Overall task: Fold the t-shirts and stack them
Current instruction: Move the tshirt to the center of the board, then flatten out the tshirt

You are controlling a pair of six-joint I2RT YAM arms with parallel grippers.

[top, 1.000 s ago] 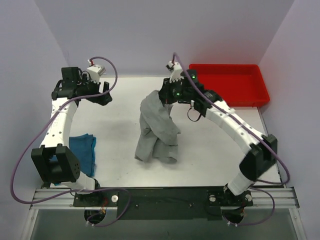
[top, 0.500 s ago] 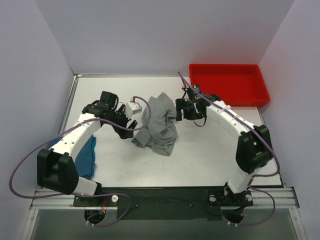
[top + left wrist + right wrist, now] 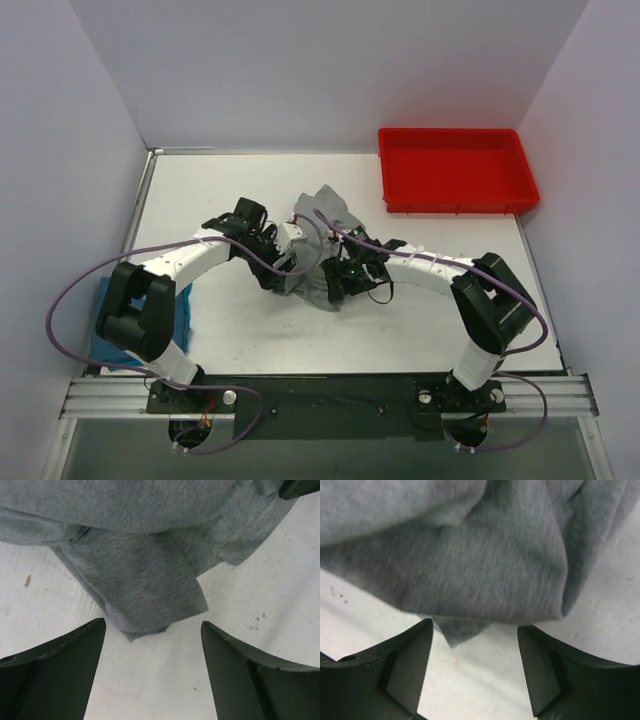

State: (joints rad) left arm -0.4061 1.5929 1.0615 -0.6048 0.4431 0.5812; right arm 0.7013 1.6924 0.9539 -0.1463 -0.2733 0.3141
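Left gripper [image 3: 152,630] wide open, right gripper [image 3: 475,627] open, both empty; crumpled grey shirt [image 3: 322,215] lay elongated, near end just ahead of them, far end pointing away.

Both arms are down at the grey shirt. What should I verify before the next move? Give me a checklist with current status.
1. The grey shirt lies flat: not ok, bunched in a heap in the middle of the table.
2. The left gripper is open: ok, a shirt fold lies at its fingertips.
3. The right gripper is open: ok, a cloth edge lies just ahead.
4. Which part of the shirt each gripper faces: cannot tell.
5. The teal shirt is apart from the grey one: ok, at the near left, only partly in view.
6. The tray is out of the way: ok, far right.
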